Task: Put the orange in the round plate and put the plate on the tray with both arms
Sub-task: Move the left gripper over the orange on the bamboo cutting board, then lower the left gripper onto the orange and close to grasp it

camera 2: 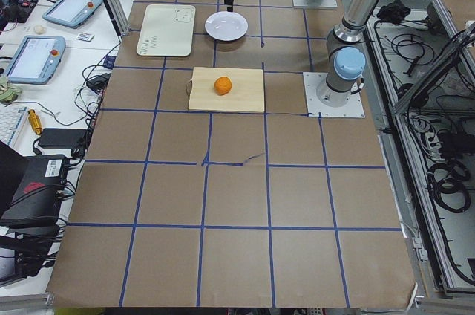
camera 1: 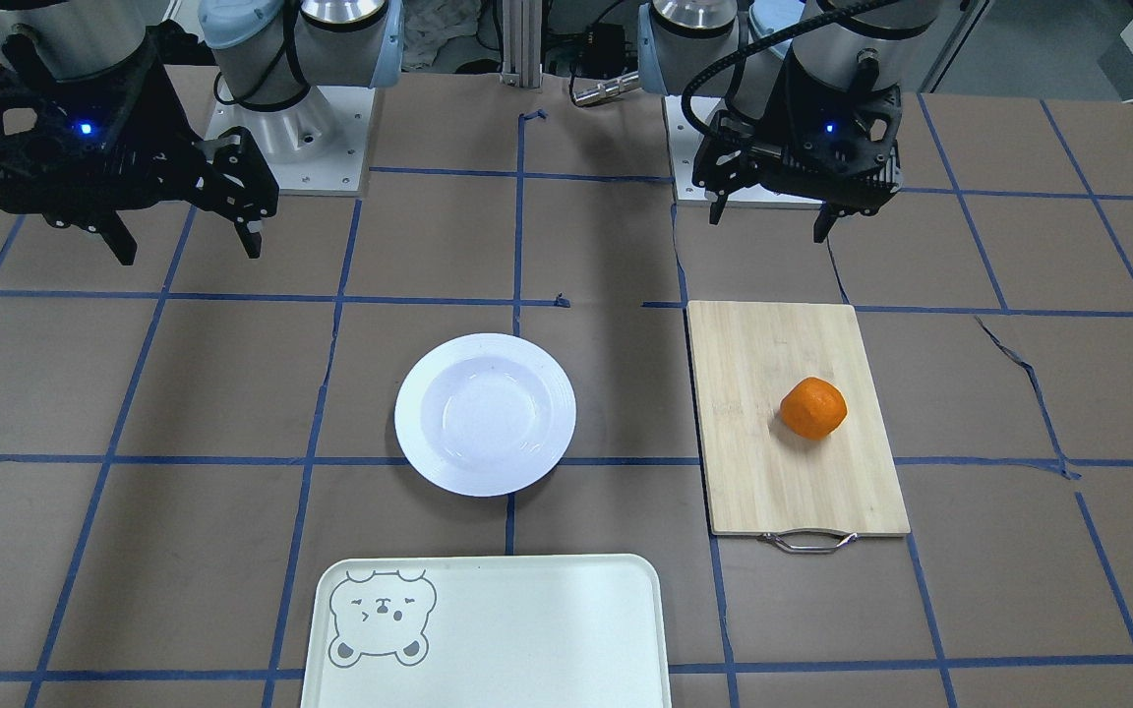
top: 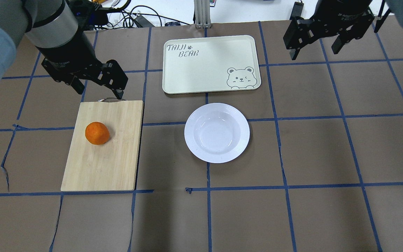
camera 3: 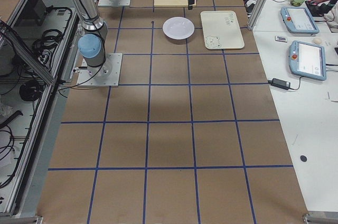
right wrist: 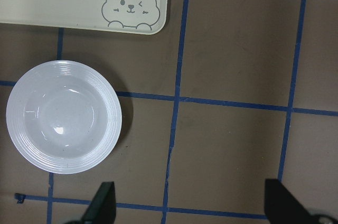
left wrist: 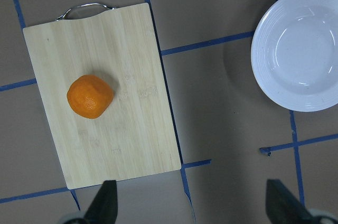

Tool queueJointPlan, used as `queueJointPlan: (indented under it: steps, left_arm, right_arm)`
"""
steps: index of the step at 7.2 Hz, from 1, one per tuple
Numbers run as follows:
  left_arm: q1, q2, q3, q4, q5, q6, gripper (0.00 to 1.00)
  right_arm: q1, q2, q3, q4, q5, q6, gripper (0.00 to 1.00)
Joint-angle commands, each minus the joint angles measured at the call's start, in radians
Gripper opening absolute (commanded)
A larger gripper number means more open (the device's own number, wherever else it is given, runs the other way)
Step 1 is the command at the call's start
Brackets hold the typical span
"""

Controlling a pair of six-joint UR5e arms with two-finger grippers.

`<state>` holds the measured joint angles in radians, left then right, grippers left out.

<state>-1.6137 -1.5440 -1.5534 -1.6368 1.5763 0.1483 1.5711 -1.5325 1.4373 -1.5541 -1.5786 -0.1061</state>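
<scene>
**Overhead exterior: one orange [top: 97,133], one round plate [top: 217,132], one tray [top: 208,66]**

The small, lumpy, bright orange lies on the single bamboo cutting board [top: 107,161]. The ridged white round plate sits bare on the counter [top: 310,140], near the tray lettered "TAIJI BEAR". The left hand [top: 98,87] and the right hand [top: 315,52] both hover spread and empty.

orange [top: 97,133]: dimpled peel, slight sheen
round plate [top: 191,120]: glossy, ridged rim
tray [top: 201,70]: smooth, matt, plastic-looking
cutting board [top: 114,157]: matt, grained wood
handle [camera 1: 808,540]: shiny metal
table cover [top: 313,150]: matt brown, paper-like
</scene>
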Motion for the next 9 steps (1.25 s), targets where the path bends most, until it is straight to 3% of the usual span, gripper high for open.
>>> queueJointPlan:
  steps: [1, 4, 5, 7, 9]
  left_arm:
    - [0.005, -0.002, -0.008, 0.049, 0.002, 0.025, 1.00]
    - [0.008, -0.076, -0.084, 0.128, 0.022, 0.071, 1.00]
    - [0.029, -0.108, -0.135, 0.182, 0.092, 0.107, 1.00]
    - [0.072, -0.168, -0.229, 0.309, 0.106, 0.419, 1.00]
    - [0.141, -0.227, -0.316, 0.473, 0.139, 0.583, 0.99]
  right_arm:
    - [0.000, 0.000, 0.000, 0.000, -0.001, -0.001, 1.00]
    - [0.001, -0.001, 0.000, 0.000, -0.003, 0.000, 1.00]
    - [0.001, -0.001, 0.000, 0.000, -0.003, 0.000, 1.00]
    - [0.001, 0.000, 0.000, 0.000, -0.003, 0.000, 1.00]
    - [0.003, 0.000, 0.000, 0.000, -0.003, 0.000, 1.00]
